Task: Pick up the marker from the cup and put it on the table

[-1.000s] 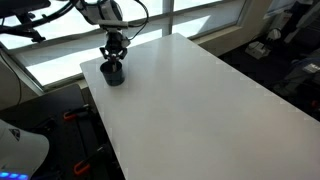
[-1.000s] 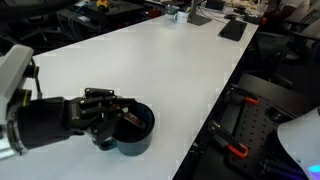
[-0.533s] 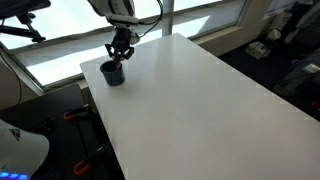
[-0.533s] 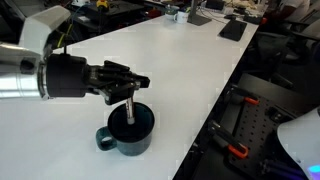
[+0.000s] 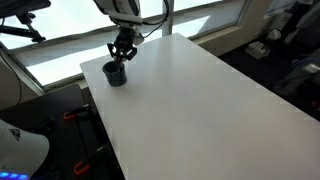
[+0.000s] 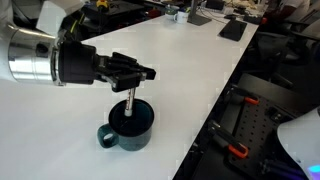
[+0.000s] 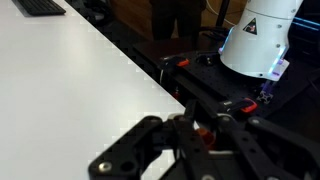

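- The gripper is pinching the marker by its top end, with the fingers pressed onto it.
- The marker hangs upright, and its lower end sits inside the mouth of the cup.
- The cup stands on the table, close to the near edge, with its handle pointing left.
- In an exterior view the gripper hangs just above the cup, which sits near the table's far left corner.
- In the wrist view dark fingers fill the bottom of the picture, with the white table to the left.
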`<control>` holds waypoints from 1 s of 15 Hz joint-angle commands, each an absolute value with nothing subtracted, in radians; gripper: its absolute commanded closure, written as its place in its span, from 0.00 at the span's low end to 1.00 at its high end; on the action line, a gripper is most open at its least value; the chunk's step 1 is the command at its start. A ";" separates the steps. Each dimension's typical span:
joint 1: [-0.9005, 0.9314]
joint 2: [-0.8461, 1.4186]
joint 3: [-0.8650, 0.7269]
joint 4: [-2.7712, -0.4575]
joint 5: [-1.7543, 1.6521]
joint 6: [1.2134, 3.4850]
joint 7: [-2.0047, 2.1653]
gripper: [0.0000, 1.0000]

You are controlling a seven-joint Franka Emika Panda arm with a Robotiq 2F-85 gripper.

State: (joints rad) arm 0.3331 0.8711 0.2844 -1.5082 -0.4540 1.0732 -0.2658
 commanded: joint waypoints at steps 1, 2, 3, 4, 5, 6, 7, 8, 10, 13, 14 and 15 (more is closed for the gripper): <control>0.334 0.765 0.286 -1.581 -0.425 1.089 -0.223 0.98; 0.338 0.744 0.287 -1.589 -0.422 1.089 -0.211 0.98; 0.342 0.724 0.288 -1.596 -0.420 1.090 -0.198 0.98; 0.346 0.705 0.288 -1.604 -0.419 1.090 -0.188 0.98; 0.350 0.685 0.286 -1.611 -0.416 1.090 -0.171 0.98; 0.352 0.668 0.285 -1.618 -0.416 1.090 -0.163 0.98; 0.353 0.650 0.283 -1.625 -0.413 1.090 -0.150 0.98; 0.354 0.636 0.282 -1.632 -0.412 1.092 -0.140 0.98; 0.352 0.616 0.279 -1.643 -0.409 1.094 -0.127 0.98; 0.343 0.608 0.272 -1.656 -0.410 1.097 -0.118 0.98; 0.340 0.607 0.268 -1.661 -0.412 1.100 -0.116 0.98; 0.336 0.609 0.261 -1.665 -0.409 1.102 -0.107 0.98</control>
